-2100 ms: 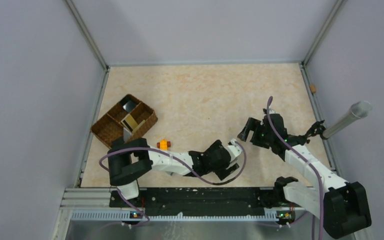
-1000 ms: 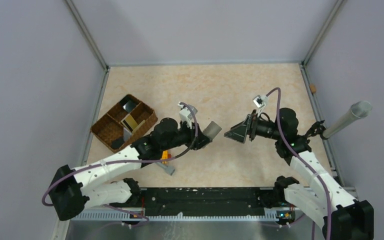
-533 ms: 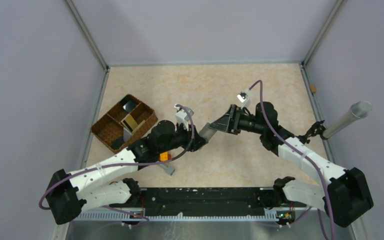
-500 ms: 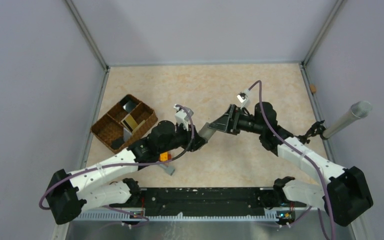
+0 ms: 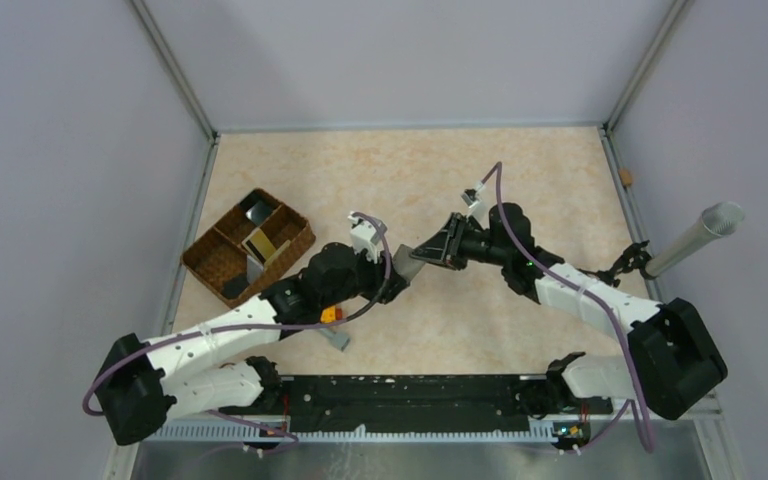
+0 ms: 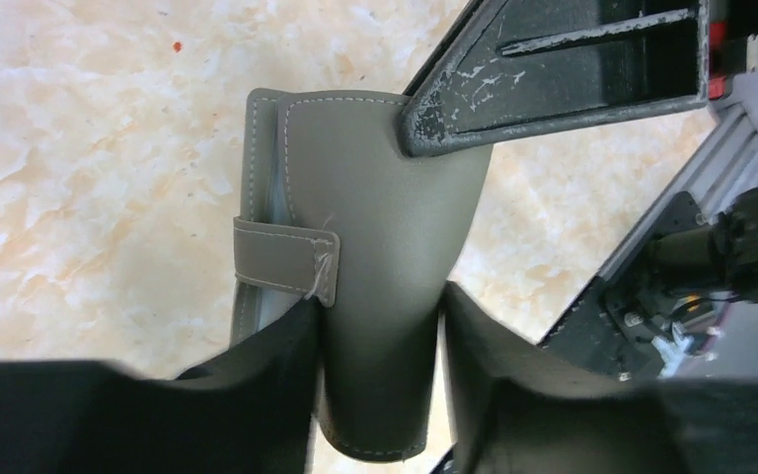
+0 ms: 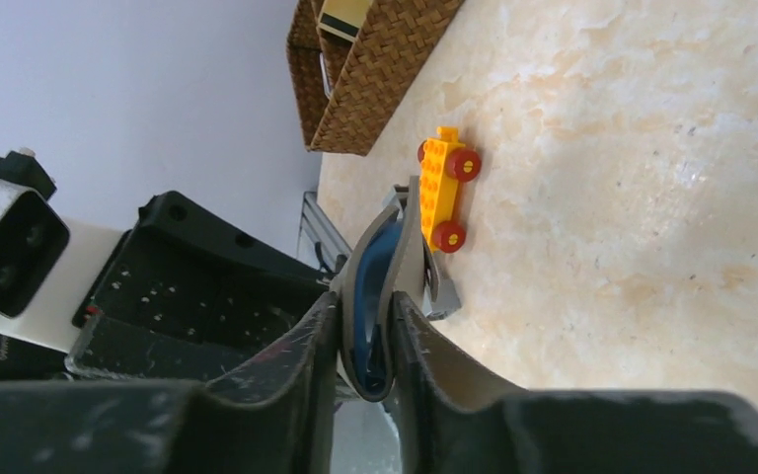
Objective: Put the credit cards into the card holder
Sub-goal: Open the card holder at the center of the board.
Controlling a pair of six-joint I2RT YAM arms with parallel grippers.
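The grey card holder (image 5: 405, 266) hangs folded above the table's middle, with a gripper at each end. My left gripper (image 5: 394, 274) is opening around its near end; in the left wrist view the card holder (image 6: 375, 227) runs out between my left gripper's (image 6: 380, 326) fingers, strap on its left side. My right gripper (image 5: 423, 252) is shut on the other end; the right wrist view shows the card holder (image 7: 395, 247), blue inside, pinched in my right gripper (image 7: 363, 336). Credit cards, one gold (image 5: 263, 245) and one grey (image 5: 256, 210), stand in the tray.
The brown woven tray (image 5: 222, 262) sits at the left. An orange toy brick (image 5: 331, 314) lies under my left arm, with a small grey flat piece (image 5: 337, 340) beside it. A silver tube (image 5: 695, 238) leans at the right wall.
My right arm swung left to the card holder and its jaws closed on the far end. My left gripper took hold of the near end and drifted slightly left.
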